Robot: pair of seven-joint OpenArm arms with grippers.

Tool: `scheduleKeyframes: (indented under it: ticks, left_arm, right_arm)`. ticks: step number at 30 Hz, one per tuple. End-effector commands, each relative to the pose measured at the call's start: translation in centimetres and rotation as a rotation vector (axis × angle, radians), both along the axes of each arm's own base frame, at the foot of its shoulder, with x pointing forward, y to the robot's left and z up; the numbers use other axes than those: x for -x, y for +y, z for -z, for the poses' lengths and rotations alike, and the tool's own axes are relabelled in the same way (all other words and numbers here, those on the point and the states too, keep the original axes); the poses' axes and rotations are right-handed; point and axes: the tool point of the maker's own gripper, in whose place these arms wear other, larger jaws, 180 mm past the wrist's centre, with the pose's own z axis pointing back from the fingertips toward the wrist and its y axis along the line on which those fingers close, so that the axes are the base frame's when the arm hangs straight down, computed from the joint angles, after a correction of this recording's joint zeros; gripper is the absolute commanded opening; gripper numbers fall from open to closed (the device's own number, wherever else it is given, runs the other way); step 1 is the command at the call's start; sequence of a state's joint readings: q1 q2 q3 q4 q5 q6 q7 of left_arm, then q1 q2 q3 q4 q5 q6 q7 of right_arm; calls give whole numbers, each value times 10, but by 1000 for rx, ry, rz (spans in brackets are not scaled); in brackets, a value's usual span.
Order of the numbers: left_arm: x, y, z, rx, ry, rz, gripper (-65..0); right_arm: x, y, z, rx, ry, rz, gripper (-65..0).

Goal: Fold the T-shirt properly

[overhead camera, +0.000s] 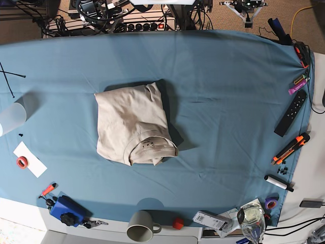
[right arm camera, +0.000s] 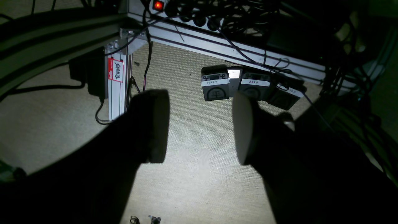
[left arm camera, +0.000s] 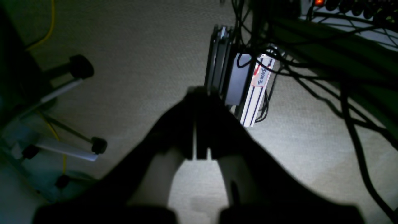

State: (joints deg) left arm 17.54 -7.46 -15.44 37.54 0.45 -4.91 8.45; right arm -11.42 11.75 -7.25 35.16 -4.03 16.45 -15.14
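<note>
The beige T-shirt (overhead camera: 131, 128) lies folded into a compact rectangle on the blue tablecloth (overhead camera: 228, 91), left of the middle, with its collar (overhead camera: 151, 145) toward the front edge. Neither gripper is over the table in the base view. In the left wrist view my left gripper (left arm camera: 196, 146) hangs over carpet floor, its dark fingers (left arm camera: 183, 130) pressed together with nothing between them. In the right wrist view my right gripper (right arm camera: 199, 127) is open and empty over the carpet, its pads (right arm camera: 155, 124) wide apart. The T-shirt shows in neither wrist view.
Around the table's edges are a clear cup (overhead camera: 11, 118), a tape roll (overhead camera: 22, 161), a mug (overhead camera: 141, 226), a glass (overhead camera: 252, 219), a remote (overhead camera: 290, 113) and an orange cutter (overhead camera: 289, 148). Below are frame legs (left arm camera: 255, 96), cables, chair wheels (left arm camera: 81, 66) and labelled pedals (right arm camera: 214, 87).
</note>
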Motion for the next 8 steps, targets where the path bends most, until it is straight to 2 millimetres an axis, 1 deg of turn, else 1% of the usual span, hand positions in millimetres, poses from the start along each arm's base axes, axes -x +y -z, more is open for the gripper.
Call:
scheduleKeyframes:
  ticks: [1,8]
  left_arm:
    - [0,4,-1,-8,-8,3,-650]
    - [-2,5,-2,-9,-13,3,-650]
  right_arm:
    - [-4,-5,-2,6,-13,-6,-330]
    - [-3,-5,-2,9,-4,-7,-330]
